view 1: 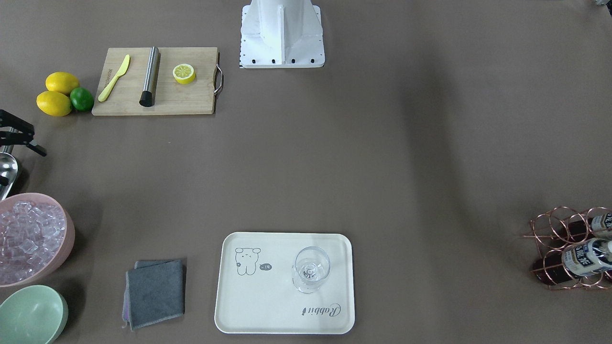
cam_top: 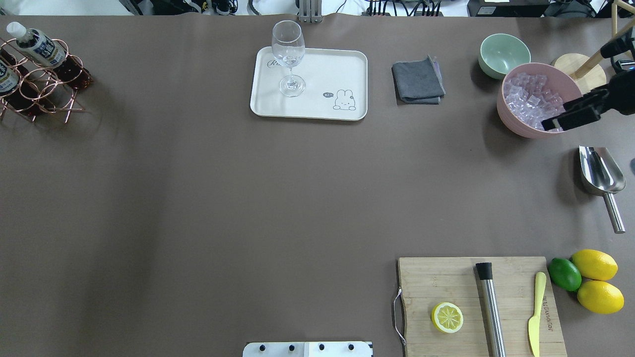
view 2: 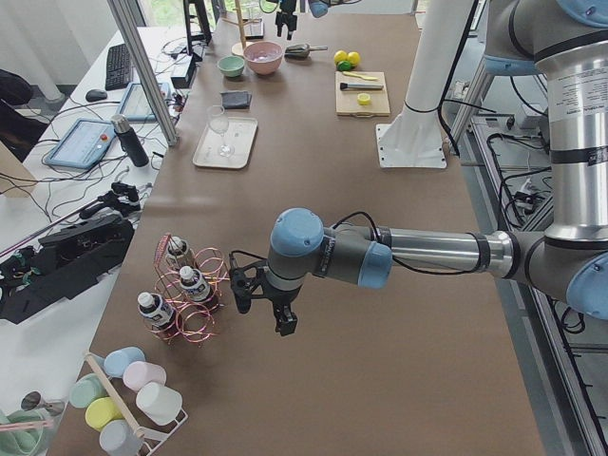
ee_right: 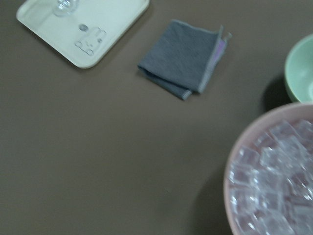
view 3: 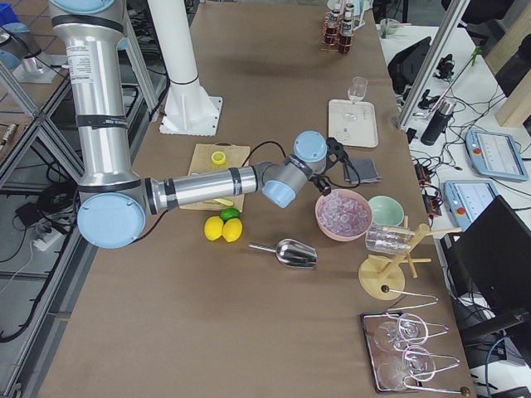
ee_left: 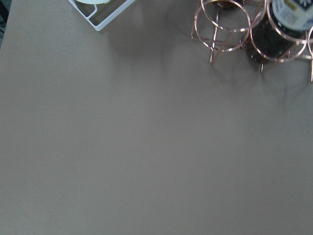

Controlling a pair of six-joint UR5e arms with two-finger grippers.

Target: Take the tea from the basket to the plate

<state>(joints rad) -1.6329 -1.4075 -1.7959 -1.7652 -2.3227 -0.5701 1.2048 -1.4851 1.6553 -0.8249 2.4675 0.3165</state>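
Three tea bottles lie in a copper wire basket [view 1: 550, 229] at the table's end; it also shows in the overhead view [cam_top: 47, 87]. One tea bottle [view 1: 584, 257] with a white cap shows in the overhead view [cam_top: 35, 43] and three in the exterior left view [view 2: 195, 283]. The cream plate [view 1: 267, 306] with the rabbit drawing holds a stemmed glass [view 1: 311, 270]; the plate also shows overhead [cam_top: 337, 69]. My left gripper [view 2: 262, 310] hangs over the table beside the basket; it is open. My right gripper [cam_top: 550, 124] is open and empty over the ice bowl's rim.
A pink bowl [cam_top: 511, 116] of ice, a green bowl [cam_top: 503, 52], a folded grey cloth [cam_top: 417, 82] and a steel scoop [cam_top: 600, 176] are on the right. A cutting board [cam_top: 436, 277] with half lemon, muddler and knife lies near lemons [cam_top: 595, 264].
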